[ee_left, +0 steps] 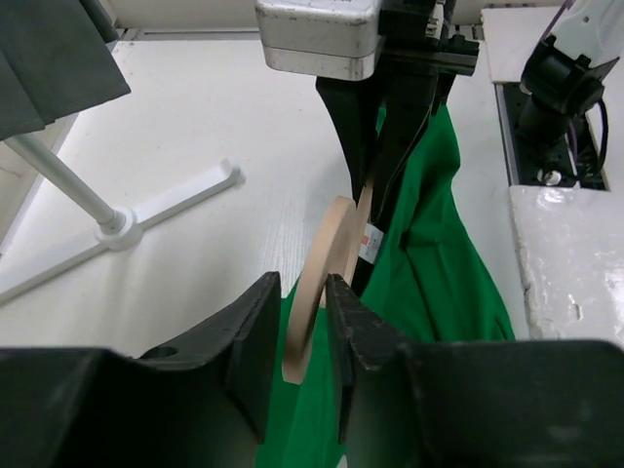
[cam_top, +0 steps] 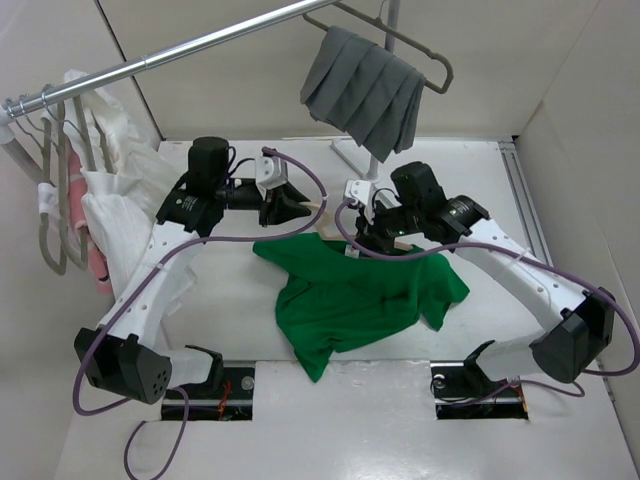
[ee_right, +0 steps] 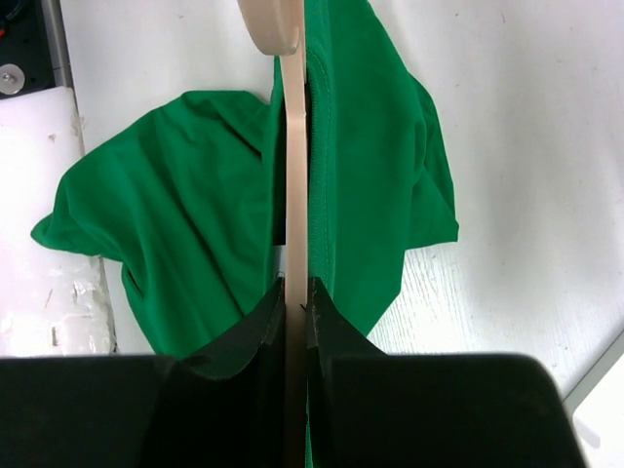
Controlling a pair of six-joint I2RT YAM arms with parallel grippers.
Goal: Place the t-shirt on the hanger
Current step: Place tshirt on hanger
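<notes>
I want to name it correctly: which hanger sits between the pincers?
The pale beige hanger, over the green t-shirt; the grey hangers hang on the rail instead.

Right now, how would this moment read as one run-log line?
left fingers: closed on hanger hook | right fingers: clamping hanger arm | t-shirt: hanging from hanger, collar around it

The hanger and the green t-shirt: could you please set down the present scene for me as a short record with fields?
t-shirt: held up by the hanger, one shoulder over a hanger arm
hanger: above the table, between both grippers
left gripper: fingers either side of the hook, close against it
right gripper: shut on a hanger arm, green cloth alongside
shirt on hanger: partly
background: grey pleated cloth and white garments on the rail
</notes>
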